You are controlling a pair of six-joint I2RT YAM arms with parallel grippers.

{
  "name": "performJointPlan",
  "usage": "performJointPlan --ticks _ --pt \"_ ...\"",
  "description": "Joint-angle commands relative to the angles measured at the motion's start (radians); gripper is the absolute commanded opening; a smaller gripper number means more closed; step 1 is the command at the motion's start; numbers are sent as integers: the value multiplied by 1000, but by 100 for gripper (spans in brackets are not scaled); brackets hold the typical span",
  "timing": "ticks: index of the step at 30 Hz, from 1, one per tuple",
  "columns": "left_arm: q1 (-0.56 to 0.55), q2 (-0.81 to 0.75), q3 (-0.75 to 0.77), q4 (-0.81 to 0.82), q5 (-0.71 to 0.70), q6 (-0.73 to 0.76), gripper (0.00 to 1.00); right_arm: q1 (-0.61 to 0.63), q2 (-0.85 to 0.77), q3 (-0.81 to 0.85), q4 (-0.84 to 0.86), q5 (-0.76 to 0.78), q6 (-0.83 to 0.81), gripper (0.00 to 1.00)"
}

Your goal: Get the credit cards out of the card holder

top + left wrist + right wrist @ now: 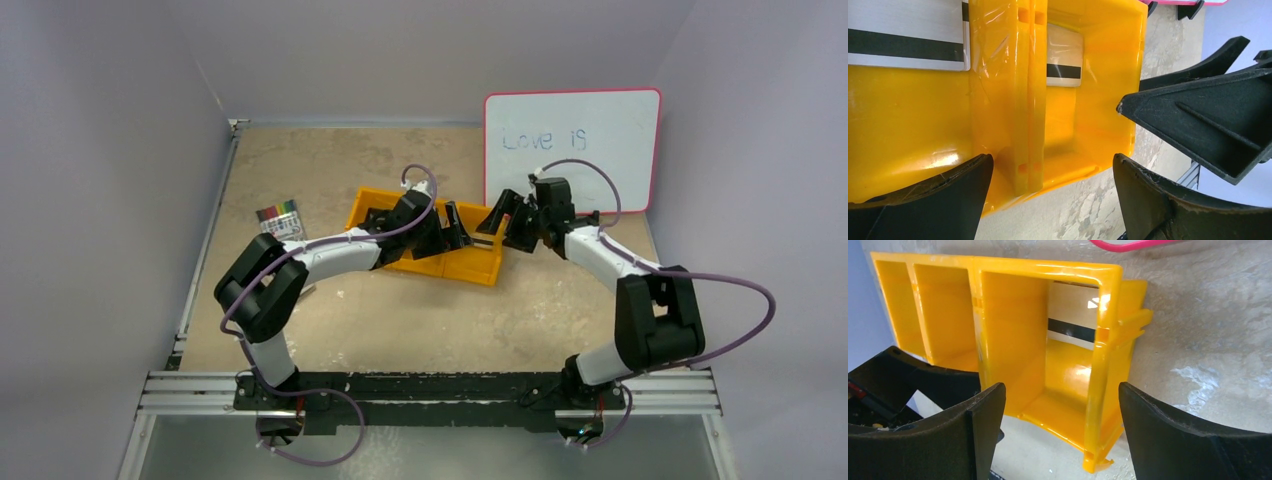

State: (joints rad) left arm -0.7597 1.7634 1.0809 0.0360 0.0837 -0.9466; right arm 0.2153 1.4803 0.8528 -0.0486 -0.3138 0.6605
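stage: likely late | striped card (908, 35) upper left and second card (1064, 62) lie in tray (913, 130) | card holder unseen | left hand (1053, 200), right hand (1063, 435) apart, empty

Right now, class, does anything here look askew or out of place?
The orange tray sits askew on the table, not square to its edges. A credit card in its end compartment lies flat.
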Motion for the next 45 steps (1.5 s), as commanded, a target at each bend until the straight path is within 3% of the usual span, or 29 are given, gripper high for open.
performJointPlan --ticks 1,12,18,27,32,35,40,45 --pt "-3 -4 -4 38 46 12 88 -2 11 70 27 -103 -46 85" --pt "-4 -14 -8 39 27 6 88 -7 112 188 -19 -184 -112 86" --pt "-4 -66 -12 -38 -60 39 88 -7 88 180 -83 -76 -119 87" --pt "-1 -213 117 -252 -359 125 93 -7 -75 243 -245 191 -206 95" --pt "8 -315 182 -447 -732 113 97 -7 -161 251 -326 312 -231 97" --pt "80 -393 137 -588 -929 4 99 -7 -233 217 -344 334 -230 97" --pt "347 -559 -32 -726 -950 -127 100 -6 -333 143 -334 368 -202 97" --pt "477 -719 -203 -747 -1044 -178 100 -5 -395 111 -349 374 -166 97"
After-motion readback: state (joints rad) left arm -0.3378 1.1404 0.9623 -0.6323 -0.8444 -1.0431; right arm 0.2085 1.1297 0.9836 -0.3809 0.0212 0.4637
